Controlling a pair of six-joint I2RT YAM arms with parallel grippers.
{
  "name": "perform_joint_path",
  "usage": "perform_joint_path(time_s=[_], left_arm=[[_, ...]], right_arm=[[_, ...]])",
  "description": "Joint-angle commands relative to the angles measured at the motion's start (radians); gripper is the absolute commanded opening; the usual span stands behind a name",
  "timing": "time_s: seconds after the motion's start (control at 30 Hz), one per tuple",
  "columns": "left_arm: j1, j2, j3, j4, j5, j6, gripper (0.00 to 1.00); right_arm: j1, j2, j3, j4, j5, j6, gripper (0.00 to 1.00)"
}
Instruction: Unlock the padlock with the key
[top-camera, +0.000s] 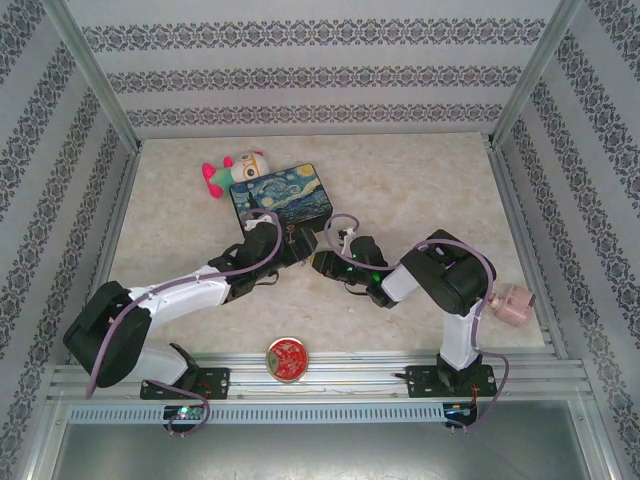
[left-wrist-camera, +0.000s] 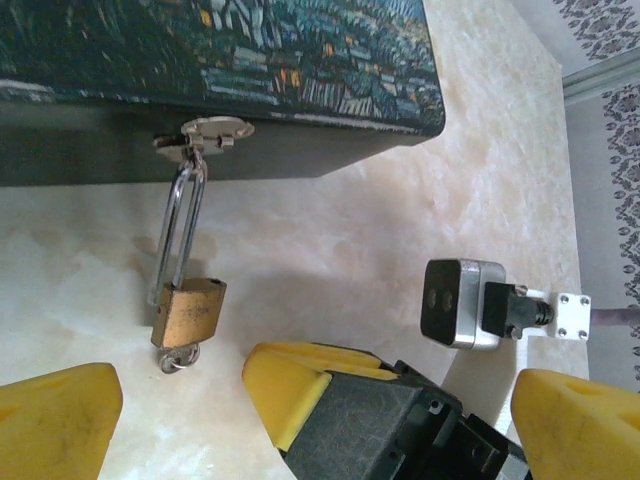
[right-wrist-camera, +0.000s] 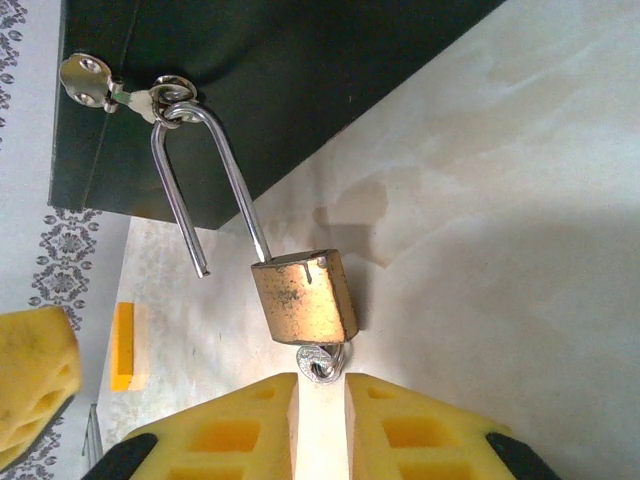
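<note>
The brass padlock (right-wrist-camera: 303, 298) lies on the table, hung by its long silvery shackle (right-wrist-camera: 215, 180) from the hasp ring (right-wrist-camera: 172, 100) of a dark painted box (top-camera: 282, 191). One shackle leg stands free of the body. The key (right-wrist-camera: 322, 361) sticks out of the padlock's underside. My right gripper (right-wrist-camera: 322, 378) is open by a narrow gap, and the key's head sits just past its tips, not pinched. My left gripper (left-wrist-camera: 317, 400) is wide open, its yellow fingers (left-wrist-camera: 60, 420) on either side of the right gripper's fingers (left-wrist-camera: 300, 385), with the padlock (left-wrist-camera: 188, 312) just ahead of its left finger.
The box (left-wrist-camera: 250, 60) stands directly behind the padlock. A pink and green toy (top-camera: 232, 172) lies at the box's left end. A round red tin (top-camera: 287, 358) sits at the near edge between the arm bases. Both grippers crowd together at mid-table (top-camera: 310, 252).
</note>
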Motion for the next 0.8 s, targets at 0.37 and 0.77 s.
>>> perform_joint_path(time_s=[0.37, 0.77], left_arm=[[0.113, -0.122, 0.089, -0.257, -0.157, 0.246, 0.99], [0.364, 0.016, 0.242, -0.396, -0.074, 0.399, 0.99]], right_arm=[[0.076, -0.191, 0.115, -0.481, 0.169, -0.243, 0.4], [0.151, -0.147, 0.398, -0.958, 0.355, -0.425, 0.47]])
